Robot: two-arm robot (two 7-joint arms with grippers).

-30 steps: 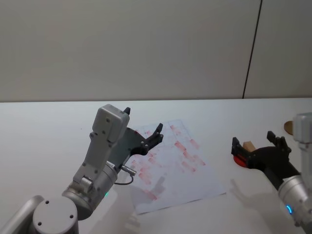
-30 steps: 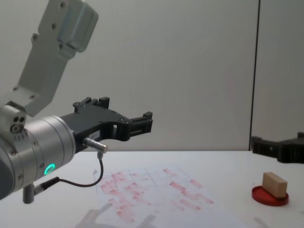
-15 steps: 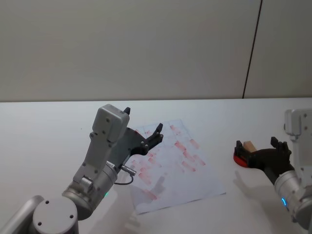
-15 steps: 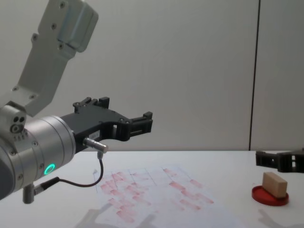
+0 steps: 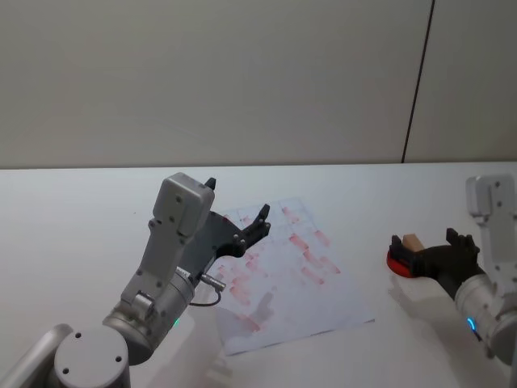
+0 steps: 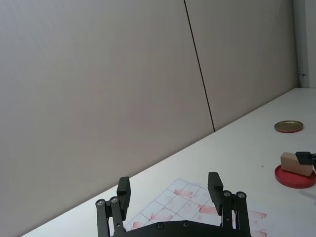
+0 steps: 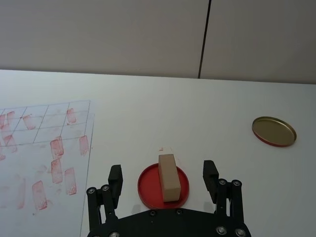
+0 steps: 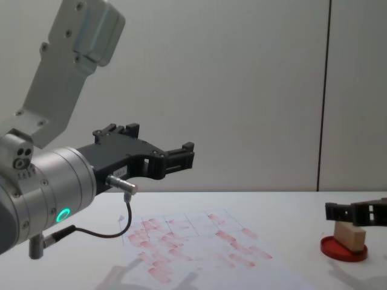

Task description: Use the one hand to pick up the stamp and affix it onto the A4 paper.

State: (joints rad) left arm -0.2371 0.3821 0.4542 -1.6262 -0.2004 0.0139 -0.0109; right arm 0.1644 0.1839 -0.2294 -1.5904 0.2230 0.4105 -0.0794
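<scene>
Jaws spread wide and empty, the right gripper (image 7: 163, 170) sits lower than a second ago, still higher than the stamp (image 7: 169, 178) on the red ink pad (image 7: 148, 190), right of the A4 paper (image 5: 299, 275). A grasp looks close. The left gripper (image 8: 175, 158) hangs parked, open and empty, over the paper's near left. No writing is legible; the red prints are smudged.

In the head view the right gripper (image 5: 423, 242) hides all but the top of the stamp (image 5: 413, 240) and the red ink pad (image 5: 394, 263) beyond its 9 o'clock rim, while the left gripper (image 5: 238, 200) covers the A4 paper's (image 5: 307, 283) 9 o'clock corner.
</scene>
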